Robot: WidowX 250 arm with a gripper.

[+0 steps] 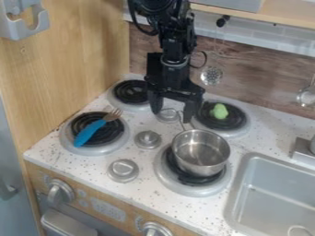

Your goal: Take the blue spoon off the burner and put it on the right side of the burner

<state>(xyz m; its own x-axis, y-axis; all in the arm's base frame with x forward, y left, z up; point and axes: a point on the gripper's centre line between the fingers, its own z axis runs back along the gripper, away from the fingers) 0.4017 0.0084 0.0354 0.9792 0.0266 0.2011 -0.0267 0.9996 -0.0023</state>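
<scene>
Gripper (pixel 172 114), black, hangs over the rear middle of the stove, between the two back burners, with its fingers spread apart and nothing held.

Wooden side panel (pixel 77 69) rises at the left, beside a speckled white counter (pixel 150 194). A grey sink (pixel 274 193) is set into the counter at the right.

Four burners with black coils and grey rims sit on the counter. The front left burner (pixel 102 150) bears the fork, the back left burner (pixel 128 91) is partly behind the gripper, the front right burner (pixel 172 184) carries a metal pot, and the back right burner (pixel 239 129) holds a small green toy.

The pot (pixel 201 154) is upright, its thin handle pointing to the back.

The blue-handled fork (pixel 90 132) lies slantwise across the front left burner, handle end toward the front left, brownish tines toward the back right near the rim.

A slotted spoon (pixel 211 75) hangs on the back wall.

Three grey knobs (pixel 148 139) run in a row between the left and right burners.

The green toy (pixel 218 111), lumpy in shape, rests on the coils.
</scene>
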